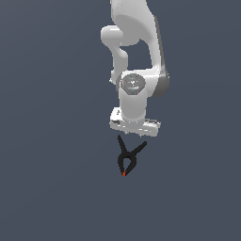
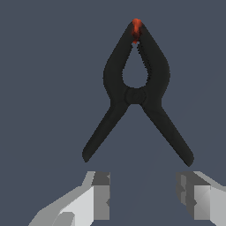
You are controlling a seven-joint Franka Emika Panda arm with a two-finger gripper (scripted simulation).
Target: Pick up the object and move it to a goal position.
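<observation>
A: Where's our clamp (image 2: 135,95)?
B: On the tabletop (image 1: 47,188), just ahead of our claw (image 2: 143,198), handles splayed toward it, red tip away.
A: And the claw?
B: Spread wide, holding nothing.

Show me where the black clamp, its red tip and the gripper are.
black clamp (image 2: 134,96): wrist view, on its pivot.
red tip (image 2: 136,27): wrist view, at the clamp's closed nose.
gripper (image 2: 143,194): wrist view, midway between its open fingertips.

Flat even simulator lighting, dim slate background, no cast shadows or glare, jagged pixelated edges on the black clamp (image 2: 136,95), no blur.
</observation>
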